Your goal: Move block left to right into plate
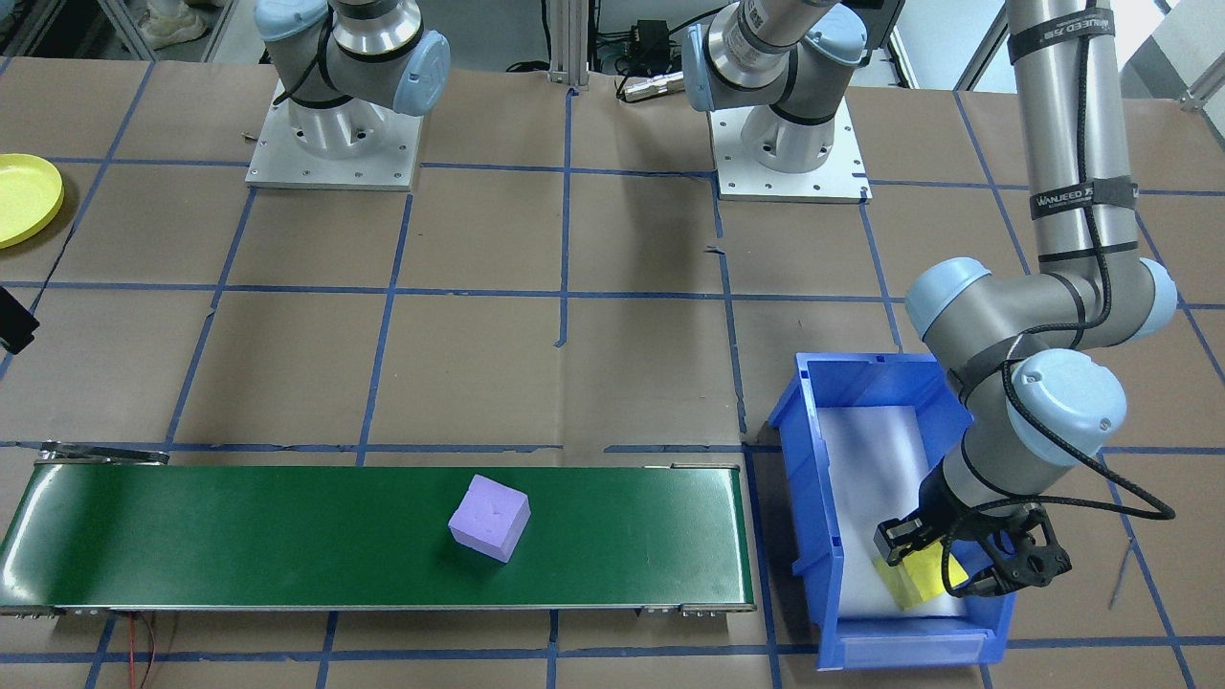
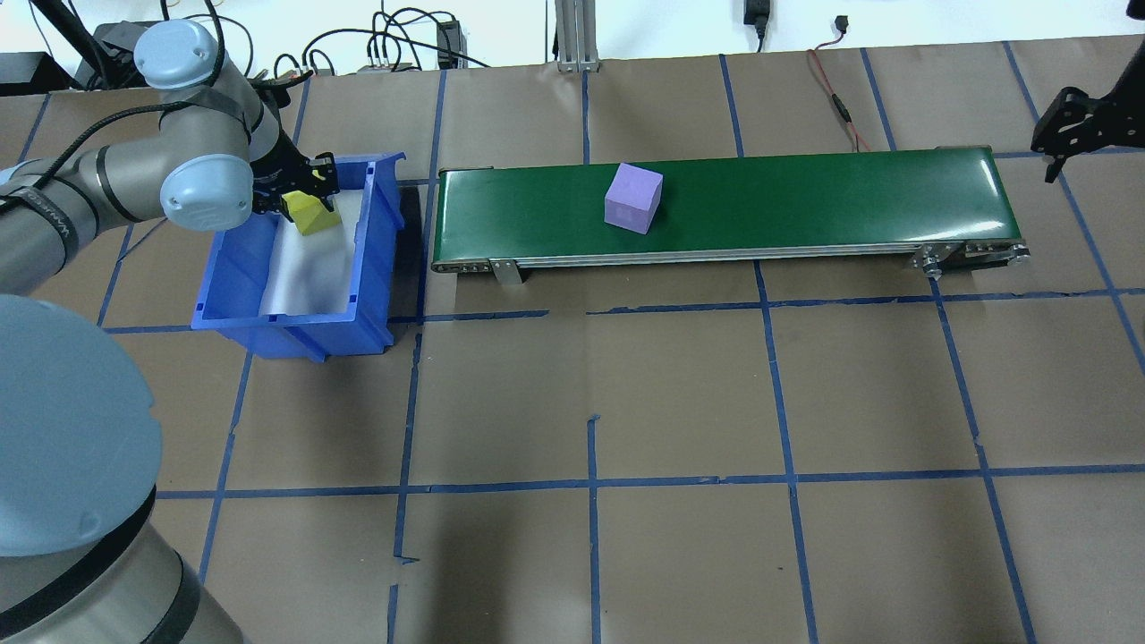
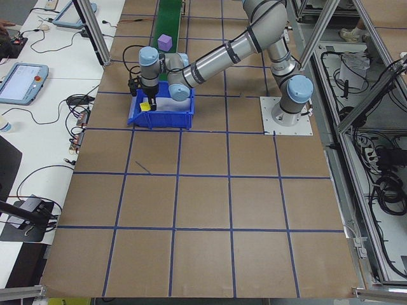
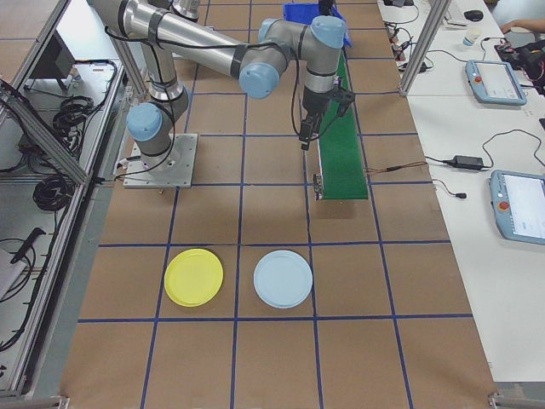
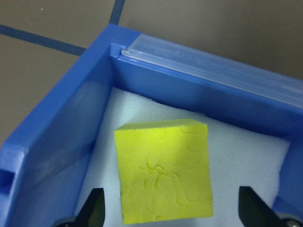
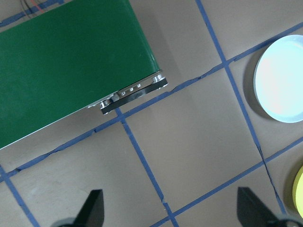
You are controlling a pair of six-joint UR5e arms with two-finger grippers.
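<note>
Now my left gripper (image 5: 170, 215) stands spread inside the blue rectangular plastic bin (image 5: 61, 123), a fingertip on each side of the yellow foam cube (image 5: 163, 172), not pressing it. My right gripper (image 6: 170, 215) is spread too, above bare table. At centre frame, a purple foam cube (image 1: 489, 518) sits on the green conveyor belt (image 1: 287, 536). Upper left, the small round yellow plastic plate (image 1: 24, 196).

Both arms (image 1: 1062, 144) are made of silver-grey metal tubes with light-blue round caps (image 1: 1067, 402) on the joints. Each arm stands on a square pale metal base plate (image 1: 333, 144) fixed with small screws. A black cable (image 1: 1081, 450) runs along the left arm under black straps with white letters, and its hand (image 1: 967, 560) is black.
</note>
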